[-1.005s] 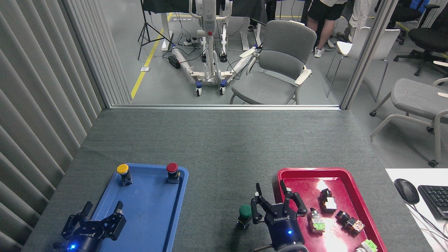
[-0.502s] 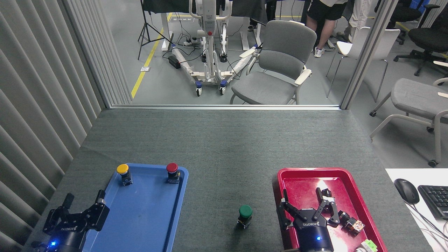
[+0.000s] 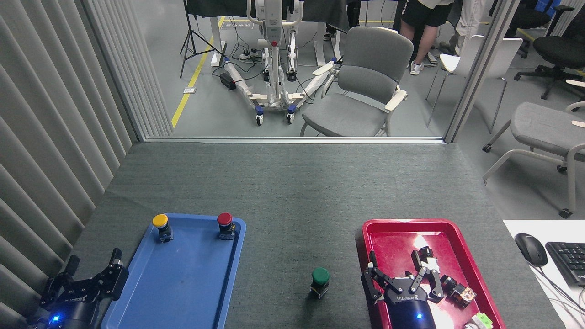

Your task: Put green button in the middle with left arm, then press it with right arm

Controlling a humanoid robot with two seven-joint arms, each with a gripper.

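The green button (image 3: 320, 282) stands upright on the grey bench (image 3: 292, 192), alone in the gap between the blue tray (image 3: 183, 283) and the red tray (image 3: 397, 225), and nothing touches it. A second ago the right gripper (image 3: 402, 276) was near the button but well above it; now it has swung away and hangs over the red tray, fingers spread and empty, above the loose switch parts there. The left gripper (image 3: 87, 278) has slid back toward the lower-left corner, off the blue tray's edge, also spread and holding nothing. With both arms pulling clear and the button left in the middle, the press looks done and the task appears to be wrapping up. The yellow button (image 3: 161, 225) and red button (image 3: 225, 224) sit untouched on the blue tray.
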